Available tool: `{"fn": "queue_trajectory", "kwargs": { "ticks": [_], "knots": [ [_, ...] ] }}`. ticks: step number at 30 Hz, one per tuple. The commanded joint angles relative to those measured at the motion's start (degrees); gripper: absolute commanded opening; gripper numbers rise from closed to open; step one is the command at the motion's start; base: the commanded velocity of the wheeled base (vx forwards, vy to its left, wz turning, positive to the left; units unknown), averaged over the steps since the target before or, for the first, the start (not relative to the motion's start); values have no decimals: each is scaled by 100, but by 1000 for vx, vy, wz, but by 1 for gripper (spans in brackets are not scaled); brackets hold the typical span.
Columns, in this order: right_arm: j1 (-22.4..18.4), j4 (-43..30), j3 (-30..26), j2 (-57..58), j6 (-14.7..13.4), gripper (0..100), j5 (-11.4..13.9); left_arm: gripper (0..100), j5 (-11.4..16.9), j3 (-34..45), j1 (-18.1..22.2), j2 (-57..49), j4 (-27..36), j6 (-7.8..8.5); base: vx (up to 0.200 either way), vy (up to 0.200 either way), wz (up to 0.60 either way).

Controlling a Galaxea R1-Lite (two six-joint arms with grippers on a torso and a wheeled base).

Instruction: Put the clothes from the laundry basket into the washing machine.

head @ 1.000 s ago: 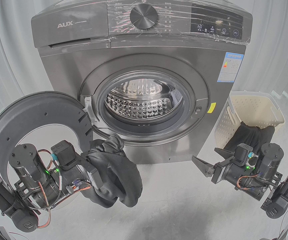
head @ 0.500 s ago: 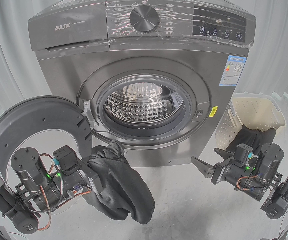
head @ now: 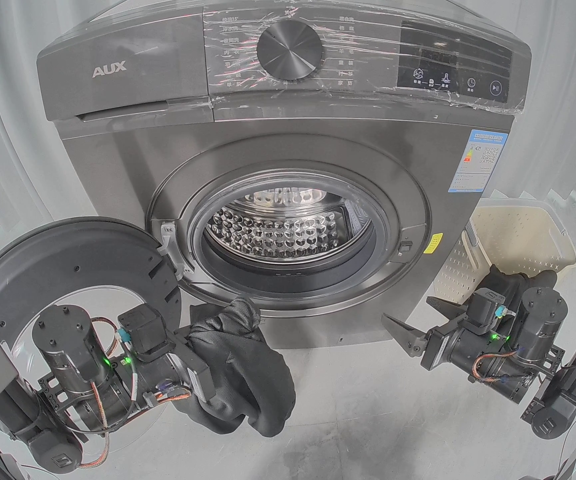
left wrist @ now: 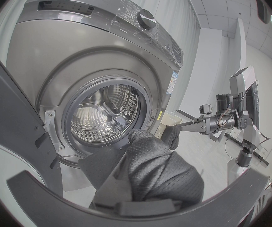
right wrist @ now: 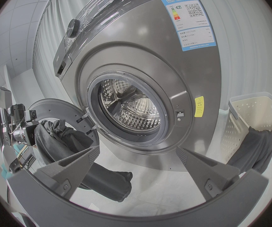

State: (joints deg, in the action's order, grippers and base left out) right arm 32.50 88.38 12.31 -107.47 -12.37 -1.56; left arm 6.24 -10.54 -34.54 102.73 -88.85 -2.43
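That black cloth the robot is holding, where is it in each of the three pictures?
Head view: black cloth lower left, below the drum opening.
Left wrist view: bunched close to the camera, before the drum opening.
Right wrist view: farther off, against the open door.
Shared landmark: the drum opening.

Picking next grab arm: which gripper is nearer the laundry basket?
Right. The right gripper, open, is just in front of the laundry basket; the left gripper, shut on a black garment, is across the washing machine front, by its open door.

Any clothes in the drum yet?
No, the drum is bare metal inside; the dark garment hangs from the left hand, outside the opening.
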Motion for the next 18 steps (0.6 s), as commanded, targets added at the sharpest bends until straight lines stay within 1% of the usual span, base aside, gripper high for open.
{"fn": "queue_trajectory", "kwargs": {
  "ticks": [1, 10, 18],
  "knots": [
    [11, 4, -1, -2, -2, 100, -2, 0, 0, 17, -36, 45, -1, -4, 0, 0, 0],
    [63, 4, -10, 51, -2, 100, -11, 0, 0, 17, -44, 116, -1, -4, 200, 0, 0],
    [81, 4, -27, 51, -2, 100, -11, 0, -9, 26, -88, 142, -1, -4, 0, 0, 0]
  ]
}}
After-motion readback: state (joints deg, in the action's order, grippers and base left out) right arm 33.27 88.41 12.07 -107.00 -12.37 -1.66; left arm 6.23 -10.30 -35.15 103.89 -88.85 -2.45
